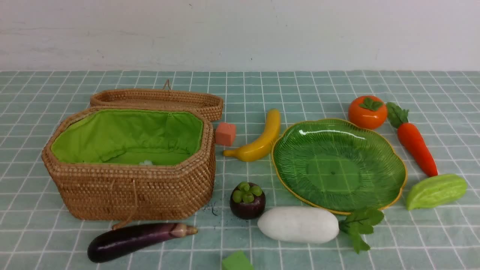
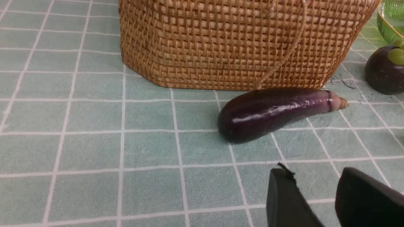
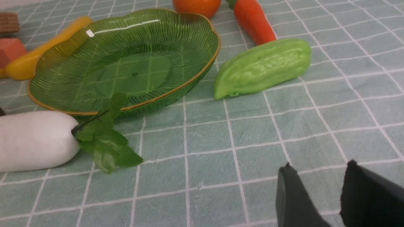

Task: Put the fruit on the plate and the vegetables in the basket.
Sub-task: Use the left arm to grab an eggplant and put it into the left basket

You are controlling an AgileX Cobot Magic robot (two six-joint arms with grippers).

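The wicker basket (image 1: 135, 191) stands open at the left, showing its green lining. An eggplant (image 1: 131, 240) lies in front of it. The green plate (image 1: 337, 165) sits empty at the right, ringed by a banana (image 1: 262, 140), a mangosteen (image 1: 247, 200), a white radish (image 1: 298, 224), a persimmon (image 1: 367, 111), a carrot (image 1: 416, 144) and a gourd (image 1: 437, 190). My left gripper (image 2: 314, 171) hangs open and empty over the cloth, short of the eggplant (image 2: 271, 112). My right gripper (image 3: 319, 164) is open and empty too, apart from the gourd (image 3: 263, 66) and the radish (image 3: 34, 140). Neither arm shows in the front view.
The basket's lid (image 1: 157, 98) lies behind the basket. A pink cube (image 1: 225, 134) sits between basket and banana. A green cube (image 1: 236, 261) is at the front edge. A checked teal cloth covers the table, with a white wall behind it.
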